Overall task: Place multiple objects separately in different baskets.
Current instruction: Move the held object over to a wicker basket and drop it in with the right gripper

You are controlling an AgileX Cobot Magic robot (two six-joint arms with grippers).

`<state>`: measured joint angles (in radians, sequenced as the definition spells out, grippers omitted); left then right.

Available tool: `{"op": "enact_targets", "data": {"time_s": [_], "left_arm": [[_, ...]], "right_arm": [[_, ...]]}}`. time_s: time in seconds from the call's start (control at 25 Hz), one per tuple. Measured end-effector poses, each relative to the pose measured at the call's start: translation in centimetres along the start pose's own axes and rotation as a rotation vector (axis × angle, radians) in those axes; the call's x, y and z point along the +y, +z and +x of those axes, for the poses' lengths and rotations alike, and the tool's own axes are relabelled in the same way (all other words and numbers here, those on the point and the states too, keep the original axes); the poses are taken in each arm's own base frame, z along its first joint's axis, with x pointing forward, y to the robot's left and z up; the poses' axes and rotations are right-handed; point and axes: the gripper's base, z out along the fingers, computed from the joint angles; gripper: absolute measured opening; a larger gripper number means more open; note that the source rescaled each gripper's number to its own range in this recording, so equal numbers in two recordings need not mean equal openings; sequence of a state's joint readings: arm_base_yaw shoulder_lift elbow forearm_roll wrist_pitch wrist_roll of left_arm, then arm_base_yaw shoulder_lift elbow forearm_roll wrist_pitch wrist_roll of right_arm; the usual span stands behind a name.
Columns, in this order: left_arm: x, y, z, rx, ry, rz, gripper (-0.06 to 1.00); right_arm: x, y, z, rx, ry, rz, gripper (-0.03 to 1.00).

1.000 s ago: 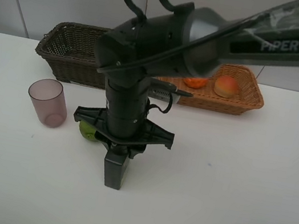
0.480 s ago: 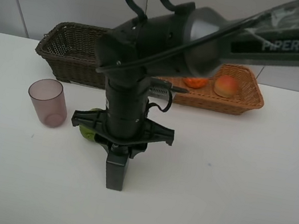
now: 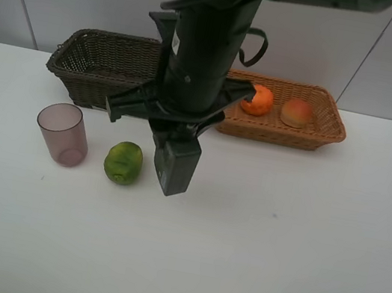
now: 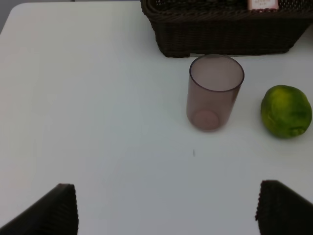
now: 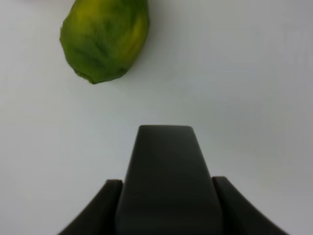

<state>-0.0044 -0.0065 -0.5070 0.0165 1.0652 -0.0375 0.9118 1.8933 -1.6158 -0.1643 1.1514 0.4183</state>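
Note:
The green fruit [image 3: 124, 162] lies on the white table beside the translucent mauve cup [image 3: 63, 133], which stands upright. My right gripper [image 3: 174, 177] is shut on a dark grey box, and hangs above the table just right of the fruit, apart from it. In the right wrist view the fruit [image 5: 104, 36] lies beyond the shut fingers [image 5: 167, 166]. The orange [image 3: 257, 99] and the peach-like fruit [image 3: 296, 112] lie in the light tan basket [image 3: 318, 132]. My left gripper [image 4: 171, 210] is open and empty, with the cup [image 4: 213, 92] and the fruit [image 4: 286, 111] ahead of it. A pink white-capped bottle [image 4: 262, 4] shows in the dark basket [image 4: 220, 34]. The pump bottle is hidden.
The dark brown basket [image 3: 96, 68] stands at the back left, the tan one at the back right, both against the wall. The right arm's dark body [image 3: 200, 56] towers over the table's middle and hides part of both baskets.
My right gripper has risen off the table and moved back toward the baskets. The green fruit, half hidden under it before, now lies in full view. The cup has not moved.

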Motion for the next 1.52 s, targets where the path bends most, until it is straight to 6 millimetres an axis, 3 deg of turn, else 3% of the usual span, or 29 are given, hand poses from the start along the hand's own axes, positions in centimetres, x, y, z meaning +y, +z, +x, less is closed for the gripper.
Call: {"op": "enact_targets", "data": {"time_s": [0.28, 0.56, 0.92, 1.28, 1.52], "left_arm": [[0.0, 0.0, 0.0, 0.0, 0.0, 0.0, 0.95], [0.0, 0.0, 0.0, 0.0, 0.0, 0.0, 0.95], [0.0, 0.0, 0.0, 0.0, 0.0, 0.0, 0.95], [0.0, 0.0, 0.0, 0.0, 0.0, 0.0, 0.95], [0.0, 0.0, 0.0, 0.0, 0.0, 0.0, 0.95]], "right_arm": [[-3.8, -2.5, -3.8, -0.189, -0.095, -0.015, 0.08], [-4.9, -2.0, -8.3, -0.498, -0.061, -0.066, 0.08], [-4.4, 3.7, -12.2, -0.779, -0.061, -0.128, 0.08], [-3.3, 10.8, -12.9, -0.828, -0.074, -0.163, 0.08], [-2.9, 12.7, -13.1, -0.895, -0.077, -0.186, 0.08]]}}
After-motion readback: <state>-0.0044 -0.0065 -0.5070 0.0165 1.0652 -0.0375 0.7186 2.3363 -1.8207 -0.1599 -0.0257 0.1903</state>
